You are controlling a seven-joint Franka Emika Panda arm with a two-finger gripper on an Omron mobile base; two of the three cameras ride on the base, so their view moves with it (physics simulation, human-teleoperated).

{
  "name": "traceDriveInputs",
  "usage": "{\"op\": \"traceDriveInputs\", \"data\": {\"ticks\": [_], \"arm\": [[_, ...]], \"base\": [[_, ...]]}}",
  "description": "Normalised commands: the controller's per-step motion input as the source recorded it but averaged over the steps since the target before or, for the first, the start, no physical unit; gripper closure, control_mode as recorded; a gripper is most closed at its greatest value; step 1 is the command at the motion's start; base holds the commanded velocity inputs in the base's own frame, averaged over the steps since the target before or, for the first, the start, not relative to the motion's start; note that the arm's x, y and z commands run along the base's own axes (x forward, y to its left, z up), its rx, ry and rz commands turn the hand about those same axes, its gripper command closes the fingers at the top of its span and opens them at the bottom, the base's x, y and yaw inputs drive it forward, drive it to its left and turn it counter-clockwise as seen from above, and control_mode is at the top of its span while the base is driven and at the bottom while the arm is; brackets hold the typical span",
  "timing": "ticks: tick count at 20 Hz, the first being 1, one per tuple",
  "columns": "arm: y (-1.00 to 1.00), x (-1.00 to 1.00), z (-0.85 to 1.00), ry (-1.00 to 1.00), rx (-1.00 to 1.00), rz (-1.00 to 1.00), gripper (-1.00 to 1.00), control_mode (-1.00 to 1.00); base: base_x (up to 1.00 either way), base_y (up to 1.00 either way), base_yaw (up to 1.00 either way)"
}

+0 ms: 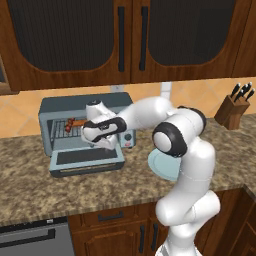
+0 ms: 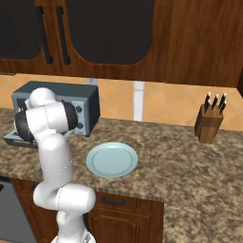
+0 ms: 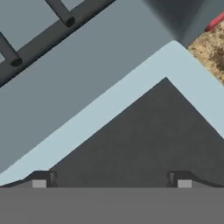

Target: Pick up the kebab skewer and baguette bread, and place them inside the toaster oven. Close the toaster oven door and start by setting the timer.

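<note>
Speckled brown granite counter point(image 2: 190, 161) runs beneath dark wooden cabinets point(image 1: 125, 37). On it sits the blue-grey toaster oven point(image 1: 55, 107), its door point(image 1: 87, 161) folded down flat. A pale blue plate point(image 2: 112, 159) lies beside it. The kebab skewer point(image 1: 71, 124) rests on the oven's rack. The hand point(image 3: 111, 181) hovers open over the lowered door.

No text, label, brand or number can be read anywhere. The toaster oven point(image 1: 87, 131) carries no legible marking.
</note>
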Motion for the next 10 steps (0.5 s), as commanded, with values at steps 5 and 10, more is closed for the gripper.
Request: {"op": "traceDriveInputs", "data": {"ticks": [5,10], "arm": [[0.00,0.28,0.00,0.00,0.00,-0.27,-1.00,-1.00],[0.09,-0.29,0.00,0.00,0.00,-0.15,-1.00,-1.00]], "base": [[0.00,0.00,0.00],[0.00,0.00,0.00]]}}
